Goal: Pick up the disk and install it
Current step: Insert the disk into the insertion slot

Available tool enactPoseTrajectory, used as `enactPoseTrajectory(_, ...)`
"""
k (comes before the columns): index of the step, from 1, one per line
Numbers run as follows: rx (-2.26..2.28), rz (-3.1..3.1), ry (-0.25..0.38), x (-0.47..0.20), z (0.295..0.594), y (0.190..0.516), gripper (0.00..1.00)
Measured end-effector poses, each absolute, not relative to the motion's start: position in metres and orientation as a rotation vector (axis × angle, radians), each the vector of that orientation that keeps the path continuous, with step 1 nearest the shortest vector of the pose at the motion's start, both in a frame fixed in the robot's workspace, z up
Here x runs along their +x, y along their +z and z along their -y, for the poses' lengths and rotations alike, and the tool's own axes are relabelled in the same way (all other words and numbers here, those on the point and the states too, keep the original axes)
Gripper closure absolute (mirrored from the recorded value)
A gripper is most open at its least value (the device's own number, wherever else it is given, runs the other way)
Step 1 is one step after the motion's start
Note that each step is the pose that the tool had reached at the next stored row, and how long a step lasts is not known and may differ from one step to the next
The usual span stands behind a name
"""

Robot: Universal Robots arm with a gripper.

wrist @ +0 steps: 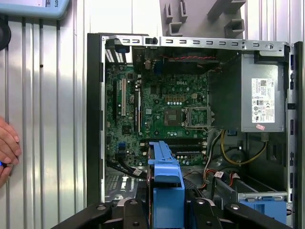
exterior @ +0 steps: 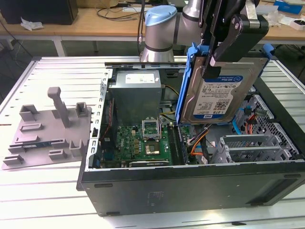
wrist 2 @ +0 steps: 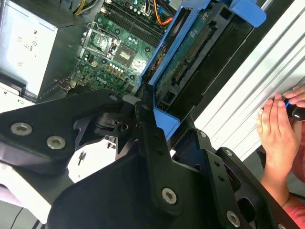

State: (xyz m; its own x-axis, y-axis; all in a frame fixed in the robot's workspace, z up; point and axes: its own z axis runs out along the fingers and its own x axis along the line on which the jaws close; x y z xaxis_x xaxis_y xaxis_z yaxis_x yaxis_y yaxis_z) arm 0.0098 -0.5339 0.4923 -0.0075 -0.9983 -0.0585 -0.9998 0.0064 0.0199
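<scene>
The disk (exterior: 224, 93) is a silver hard drive with a white-and-blue label in a blue bracket. It hangs upright and slightly tilted above the right half of the open computer case (exterior: 190, 188), clear of the parts below. My gripper (exterior: 214, 64) is shut on its upper edge, black fingers clamping both faces. In the first wrist view the blue bracket (wrist: 165, 183) runs edge-on between my fingers (wrist: 133, 212), over the motherboard. The second wrist view has the disk's underside (wrist 2: 190, 52) reaching away from the gripper (wrist 2: 147, 121).
Inside the case lie the green motherboard (exterior: 147, 143), the grey power supply (exterior: 136, 93) and a grey metal drive cage (exterior: 252, 148). A grey moulded tray (exterior: 47, 129) sits on the slatted table (exterior: 47, 200). A person's hand (wrist 2: 279, 124) rests at the table edge.
</scene>
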Motion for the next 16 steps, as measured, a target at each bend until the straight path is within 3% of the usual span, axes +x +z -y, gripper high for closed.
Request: enactPoseTrajectory(16, -2.193, -2.209, 0.086, 0.035, 0.542, 0.492, 0.63)
